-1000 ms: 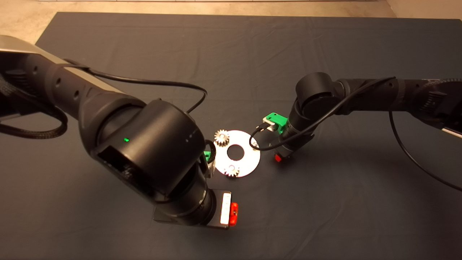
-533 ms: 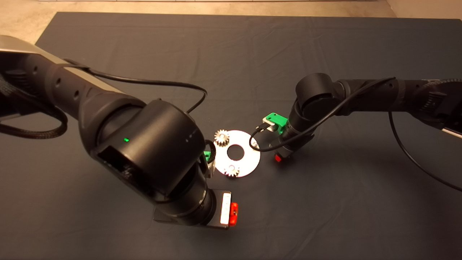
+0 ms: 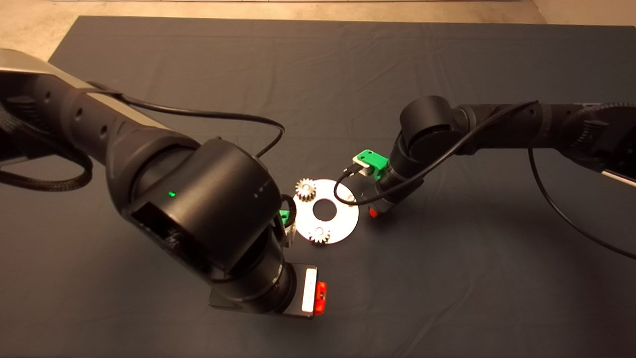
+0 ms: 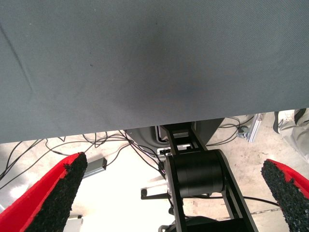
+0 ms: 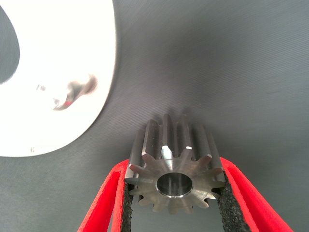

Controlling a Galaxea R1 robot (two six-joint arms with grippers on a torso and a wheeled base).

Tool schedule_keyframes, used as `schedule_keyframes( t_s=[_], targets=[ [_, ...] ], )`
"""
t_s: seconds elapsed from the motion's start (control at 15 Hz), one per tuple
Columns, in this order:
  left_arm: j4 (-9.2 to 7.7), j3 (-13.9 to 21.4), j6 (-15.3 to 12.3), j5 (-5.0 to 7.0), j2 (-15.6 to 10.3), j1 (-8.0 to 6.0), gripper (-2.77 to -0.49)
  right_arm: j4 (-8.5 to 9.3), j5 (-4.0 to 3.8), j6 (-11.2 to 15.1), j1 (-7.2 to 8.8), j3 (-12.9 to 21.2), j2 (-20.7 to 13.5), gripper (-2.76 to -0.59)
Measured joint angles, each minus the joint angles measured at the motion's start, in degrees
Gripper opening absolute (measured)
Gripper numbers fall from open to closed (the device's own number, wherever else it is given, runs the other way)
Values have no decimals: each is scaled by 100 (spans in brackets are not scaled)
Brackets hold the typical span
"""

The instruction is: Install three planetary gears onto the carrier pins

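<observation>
Right gripper (image 5: 174, 203) clamps a planetary gear (image 5: 174, 166) just right of the white carrier disc (image 3: 343, 219). Left gripper (image 4: 174, 193) stands wide open, empty, at the mat's (image 3: 447, 278) near edge.

The head camera looked down from high above the dark mat (image 3: 348, 74), with the white disc (image 3: 343, 219) in the middle. The right wrist camera sat very close to that same white disc (image 5: 58, 77), looking past a gear (image 5: 176, 169). The left wrist camera faced away from the disc, over the mat (image 4: 154, 58) edge to the floor.
</observation>
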Motion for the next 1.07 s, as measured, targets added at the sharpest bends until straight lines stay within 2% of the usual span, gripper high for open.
schedule_keyframes(
  t_s=[0.13, 0.4, 0.53, 1.07],
  targets=[
    [-5, 0, 0, 0, -2, 0, -64, 9, -13, 2, 143, -25, 20, -236],
    [-22, 2, 0, 0, -2, 0, -64, 61, 0, 9, 285, -34, 83, -236],
    [-22, 2, -1, 0, -2, 0, -64, 77, -24, 27, 375, -91, 139, -236],
    [-24, 2, -2, 0, -16, 0, -64, 528, -5, 151, 398, -752, 635, -236]
  ],
)
